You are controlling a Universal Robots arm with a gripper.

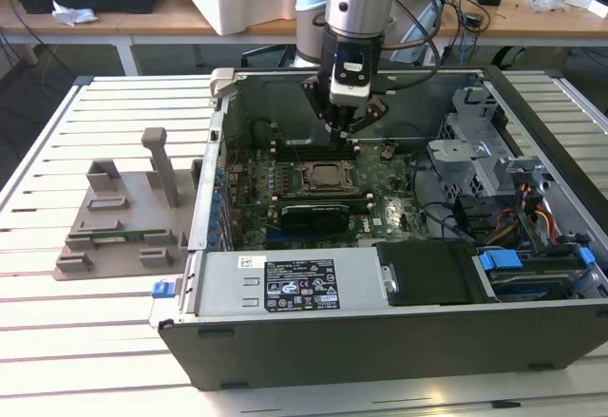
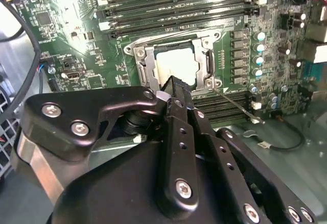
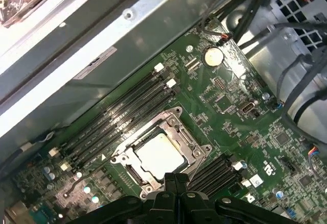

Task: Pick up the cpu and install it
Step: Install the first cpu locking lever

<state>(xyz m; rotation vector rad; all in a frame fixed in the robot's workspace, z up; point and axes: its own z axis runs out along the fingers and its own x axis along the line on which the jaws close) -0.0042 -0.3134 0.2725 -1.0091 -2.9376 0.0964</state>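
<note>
**Closed, empty hand over the seated cpu**

A white slatted worktop (image 1: 66, 341) carries an open computer case (image 1: 380, 341), with cluttered desks behind it. Well off to the exterior view's left of the hand, a grey moulded fixture (image 1: 119, 222) lies on the worktop, just beside the case wall.

The hand (image 1: 343, 132) hangs from the arm inside the case, above the green motherboard (image 1: 385, 216). In both wrist views its fingertips (image 3: 171, 179) are pressed together, with nothing held between them.

The cpu (image 2: 176, 66) is the thing nearest the hand. It lies flat in the metal socket frame (image 3: 191, 147), its pale square top facing up, just below and in front of the tips. Rows of black memory slots (image 3: 122, 117) run beyond the socket on the far side from the hand. A thin wire lever (image 2: 237, 105) sticks out from the frame's corner.

To the exterior view's right of the hand stands a grey metal drive cage (image 1: 484, 146). Past it, coloured cables (image 1: 540, 217) bunch near the case's edge.
</note>
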